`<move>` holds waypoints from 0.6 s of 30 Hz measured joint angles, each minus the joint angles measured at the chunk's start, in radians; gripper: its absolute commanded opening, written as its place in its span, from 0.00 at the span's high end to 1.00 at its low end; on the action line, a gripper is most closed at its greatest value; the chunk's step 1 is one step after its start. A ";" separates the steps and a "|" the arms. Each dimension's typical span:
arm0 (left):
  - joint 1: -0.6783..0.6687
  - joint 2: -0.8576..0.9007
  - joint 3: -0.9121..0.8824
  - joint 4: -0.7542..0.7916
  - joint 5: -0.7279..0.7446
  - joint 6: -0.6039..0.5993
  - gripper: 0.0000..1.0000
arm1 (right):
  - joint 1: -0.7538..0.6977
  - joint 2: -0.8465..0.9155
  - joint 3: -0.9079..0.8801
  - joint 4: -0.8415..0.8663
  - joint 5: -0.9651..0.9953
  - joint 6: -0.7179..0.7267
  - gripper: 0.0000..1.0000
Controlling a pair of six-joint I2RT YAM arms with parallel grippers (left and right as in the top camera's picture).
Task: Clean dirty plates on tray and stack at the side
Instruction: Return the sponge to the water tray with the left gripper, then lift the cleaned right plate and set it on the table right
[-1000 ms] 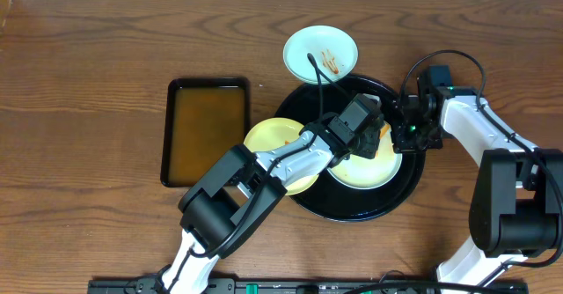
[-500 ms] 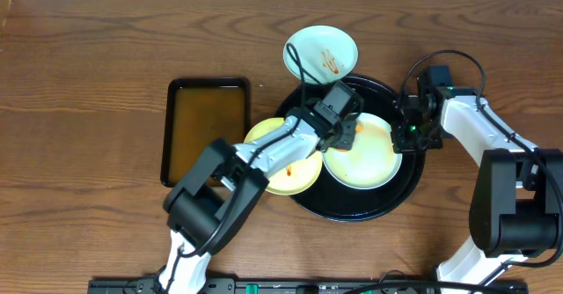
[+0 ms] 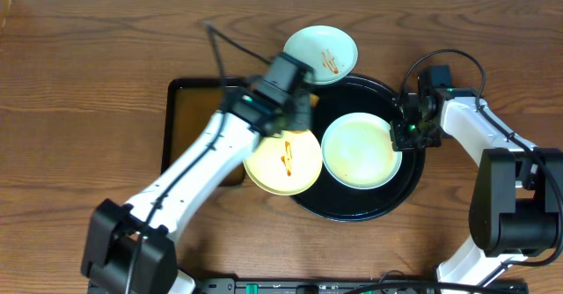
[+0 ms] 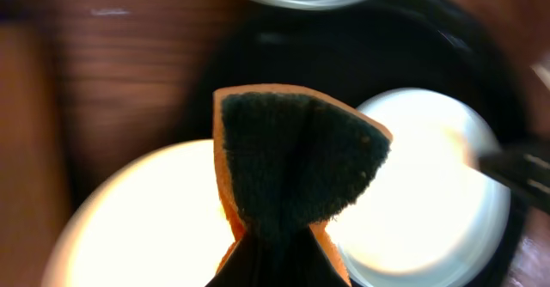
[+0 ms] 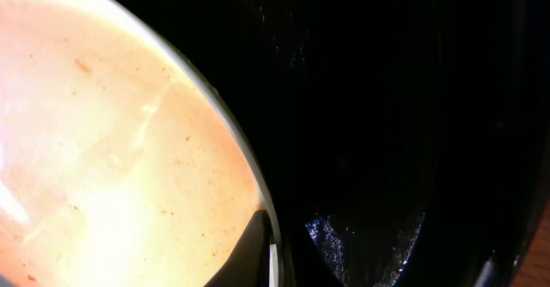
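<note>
A pale plate (image 3: 359, 150) lies in the round black tray (image 3: 352, 213), its face free of streaks. My right gripper (image 3: 406, 134) is shut on that plate's right rim; in the right wrist view the rim (image 5: 258, 192) runs between the fingers (image 5: 253, 253). A cream-yellow plate (image 3: 283, 160) with an orange streak overlaps the tray's left edge. At the tray's far edge, a pale blue plate (image 3: 321, 55) carries sauce streaks. My left gripper (image 3: 290, 93) hovers above the yellow plate's far edge, shut on a folded orange and dark green sponge (image 4: 292, 158).
A rectangular black tray with a brownish bottom (image 3: 198, 127) stands left of the round tray, partly covered by my left arm. Bare wooden table (image 3: 88, 83) stretches to the left and to the far side.
My left gripper has lifted the sponge off the plate in the tray and swung left and back, toward the rectangular tray. The right gripper has kept its hold on the plate rim.
</note>
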 measured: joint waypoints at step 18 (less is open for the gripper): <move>0.409 -0.018 0.000 -0.163 -0.088 0.000 0.93 | -0.037 -0.003 -0.015 0.063 -0.106 0.049 0.99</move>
